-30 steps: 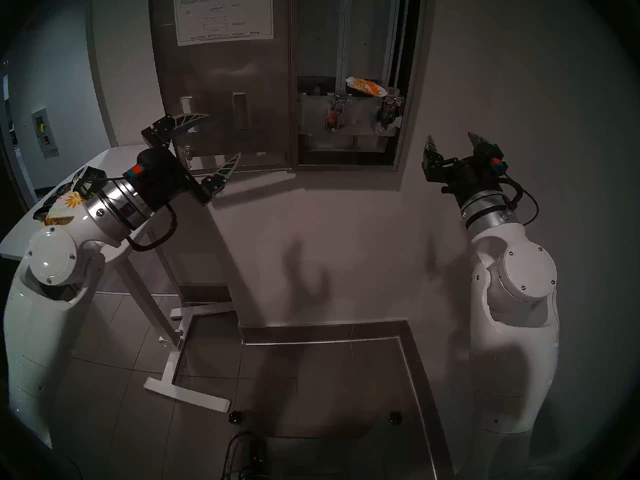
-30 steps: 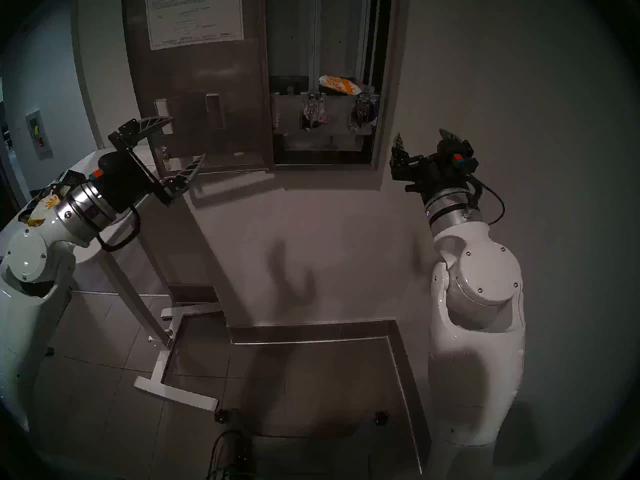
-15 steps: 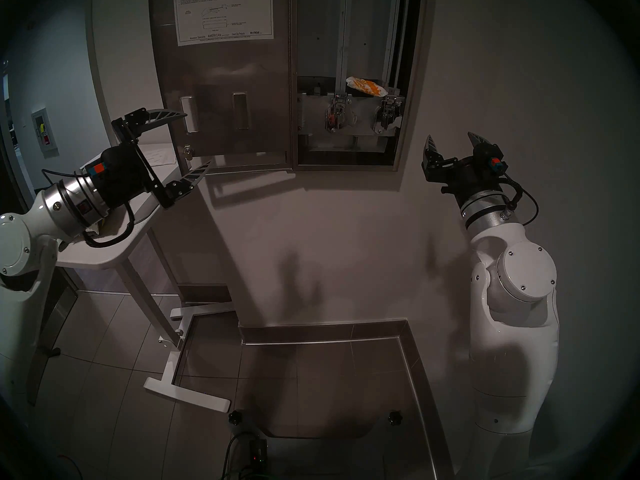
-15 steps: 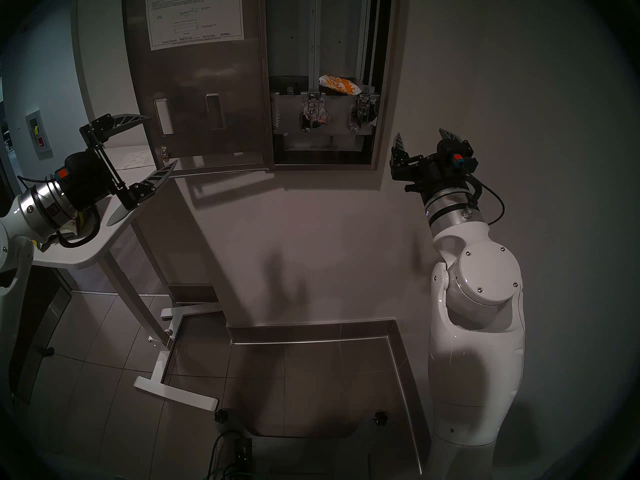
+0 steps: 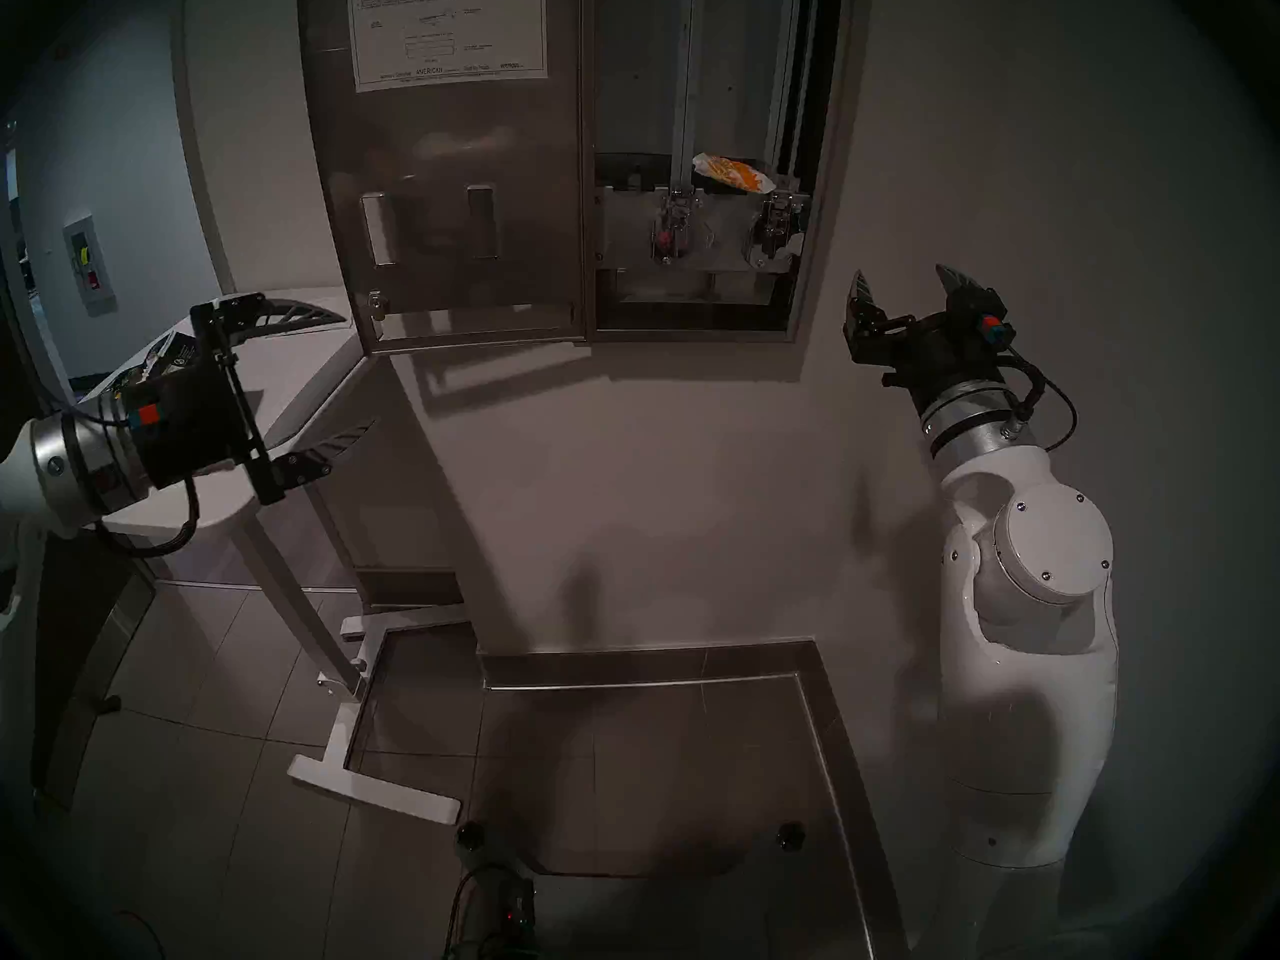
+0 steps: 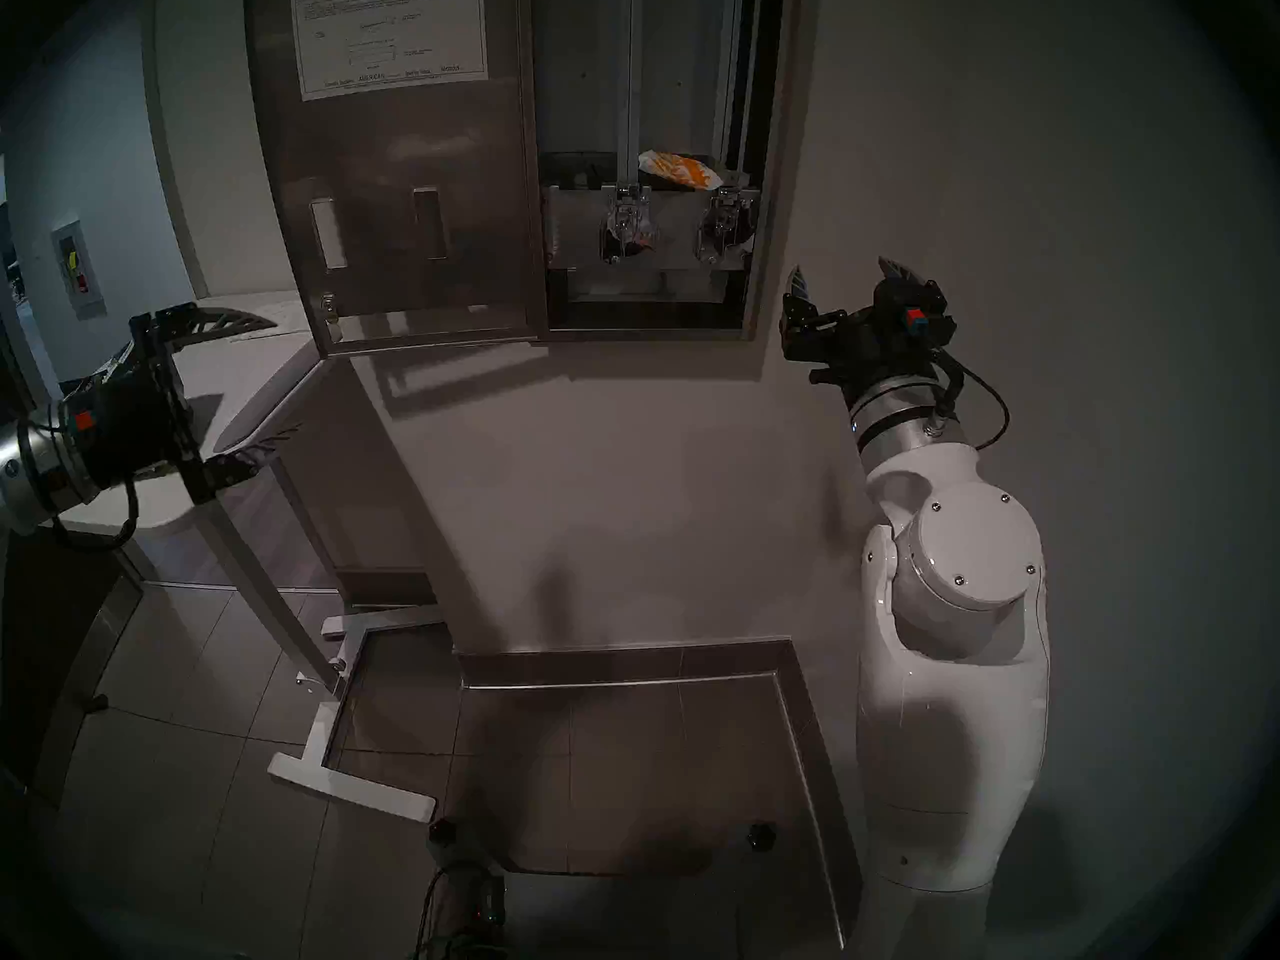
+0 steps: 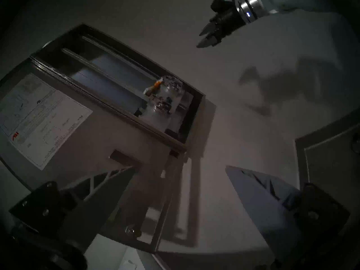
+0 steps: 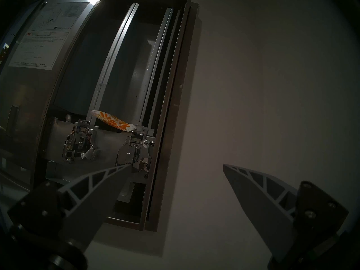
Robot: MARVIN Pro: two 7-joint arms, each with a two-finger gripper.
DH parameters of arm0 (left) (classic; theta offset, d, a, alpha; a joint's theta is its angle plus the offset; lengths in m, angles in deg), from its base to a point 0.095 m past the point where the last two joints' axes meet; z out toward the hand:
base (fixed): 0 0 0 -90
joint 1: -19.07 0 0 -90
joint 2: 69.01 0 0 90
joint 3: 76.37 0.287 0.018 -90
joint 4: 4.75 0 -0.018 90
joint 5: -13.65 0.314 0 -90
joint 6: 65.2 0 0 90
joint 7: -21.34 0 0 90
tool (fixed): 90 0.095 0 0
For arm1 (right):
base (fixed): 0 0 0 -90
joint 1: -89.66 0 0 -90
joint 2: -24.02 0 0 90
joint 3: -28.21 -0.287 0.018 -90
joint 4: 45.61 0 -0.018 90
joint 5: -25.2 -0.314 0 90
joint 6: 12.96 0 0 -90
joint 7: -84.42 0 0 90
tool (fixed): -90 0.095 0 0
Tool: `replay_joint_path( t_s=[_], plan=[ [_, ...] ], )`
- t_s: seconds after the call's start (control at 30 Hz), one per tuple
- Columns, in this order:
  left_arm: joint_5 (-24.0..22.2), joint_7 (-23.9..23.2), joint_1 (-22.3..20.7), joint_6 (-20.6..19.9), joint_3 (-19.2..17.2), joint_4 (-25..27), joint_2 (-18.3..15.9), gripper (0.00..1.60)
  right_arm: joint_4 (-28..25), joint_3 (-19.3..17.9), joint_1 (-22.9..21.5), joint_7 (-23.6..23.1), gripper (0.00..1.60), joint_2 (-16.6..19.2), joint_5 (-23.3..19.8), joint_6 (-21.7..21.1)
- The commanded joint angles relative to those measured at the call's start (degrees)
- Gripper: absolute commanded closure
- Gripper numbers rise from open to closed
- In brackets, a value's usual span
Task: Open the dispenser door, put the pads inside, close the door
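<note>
The steel dispenser (image 5: 821, 176) hangs on the wall with its door (image 5: 450, 210) swung fully open to the left, the white instruction sheet (image 5: 447, 30) facing me. One daisy-print pad (image 5: 733, 173) (image 8: 112, 120) lies tilted on the ledge above the two chrome mechanisms inside. My left gripper (image 5: 358, 368) (image 7: 180, 167) is open and empty, over the white table, below and left of the door's bottom corner. To the right of the cabinet my right gripper (image 5: 900, 271) (image 8: 175, 165) points up at the wall, open and empty.
A white table (image 5: 298, 383) stands left of the dispenser, a torn black-and-yellow bag (image 5: 156, 359) on its far end behind my left wrist. Its white foot (image 5: 374, 792) lies on the tiled floor beside a steel floor frame (image 5: 824, 730).
My left arm has drawn back from the door's lower edge, leftward and down, to over the table. The right arm, the door and the pad have not moved.
</note>
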Motion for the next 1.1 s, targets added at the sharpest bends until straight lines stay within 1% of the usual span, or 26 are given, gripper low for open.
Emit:
replay_joint_path(
  t_s=[0.0,0.07,0.13,0.2,0.23,0.27,0.43,0.47,0.5,0.67,0.73,0.83,0.97,1.07],
  plan=[
    [1.3,-1.7,0.8,3.6,-7.2,0.7,3.0,0.0,-0.6,0.2,-0.5,0.1,0.0,0.0,0.1,0.2],
    [2.3,-2.2,0.7,5.5,-8.5,0.5,3.2,0.0,-0.6,0.2,-0.5,0.1,0.0,0.0,0.1,0.2],
    [2.3,-2.6,0.7,6.6,-9.4,0.2,3.5,0.0,-0.6,0.2,-0.5,0.2,0.0,0.0,0.1,0.2],
    [1.8,-3.6,1.0,6.9,-10.6,0.3,3.6,0.0,-0.6,0.2,-0.5,0.2,0.0,0.0,0.1,0.2],
    [1.8,-3.6,1.0,6.9,-10.6,0.3,3.6,0.0,-0.6,0.2,-0.5,0.2,0.0,0.0,0.1,0.2],
    [2.0,-4.7,1.4,7.6,-11.8,0.4,3.7,0.0,-0.7,0.2,-0.5,0.2,0.0,0.0,0.1,0.2],
    [2.1,-7.0,2.1,8.1,-14.7,0.6,3.9,0.0,-0.7,0.2,-0.5,0.2,0.0,0.0,0.0,0.2],
    [2.1,-7.0,2.1,8.1,-14.7,0.6,3.9,0.0,-0.7,0.2,-0.5,0.2,0.0,0.0,0.0,0.2],
    [2.3,-7.7,2.1,8.2,-15.9,0.4,3.8,0.0,-0.7,0.2,-0.5,0.3,0.0,0.1,0.0,0.2],
    [3.6,-8.9,1.9,7.2,-18.7,-0.2,2.8,0.0,-0.6,0.2,-0.5,0.3,0.0,0.1,0.0,0.2],
    [4.3,-9.1,2.0,6.0,-19.5,-0.4,2.6,0.0,-0.6,0.2,-0.5,0.3,0.0,0.1,0.0,0.2],
    [4.9,-9.9,2.8,2.7,-20.2,-0.8,2.6,0.0,-0.6,0.3,-0.5,0.3,0.0,0.1,0.0,0.2],
    [7.6,-11.1,3.8,2.5,-20.5,-1.6,2.9,0.0,-0.6,0.3,-0.5,0.3,0.0,0.1,0.0,0.2],
    [9.8,-10.8,3.6,3.1,-20.4,-2.4,3.2,0.0,-0.7,0.3,-0.5,0.4,0.0,0.2,0.0,0.2]
  ],
)
